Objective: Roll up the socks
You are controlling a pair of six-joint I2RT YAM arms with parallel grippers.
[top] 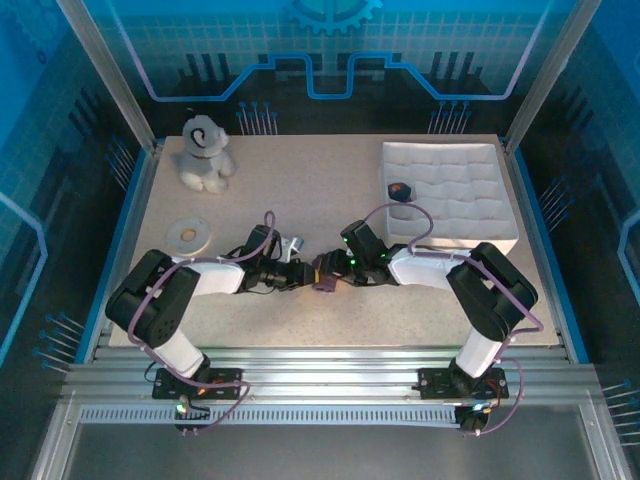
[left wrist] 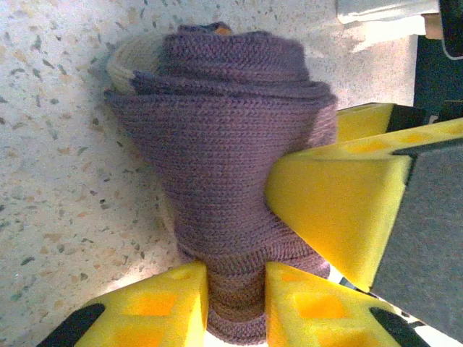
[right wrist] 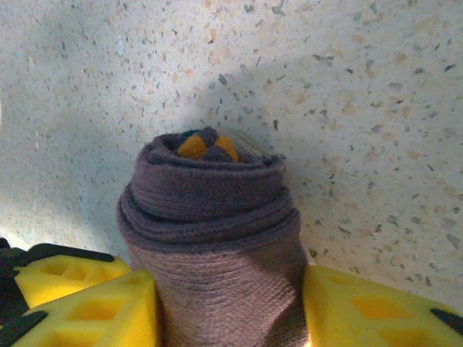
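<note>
Left claw [left wrist: 236, 302] is pinched tight on the narrow end of the socks [left wrist: 217, 144], right claw [right wrist: 230, 307] opening around the rolled bundle, on the table [top: 300, 200] between the arms. Looks soft, light and springy, so I'd grip the thick middle or it'll unroll

A quilted white tray [top: 465, 205] sits on the speckled counter [top: 300, 180]; a small dark-and-orange item [top: 401, 189] lies inside it; a plush dog [top: 205, 152] and a flat white ring [top: 188, 234] rest well left of it.
</note>
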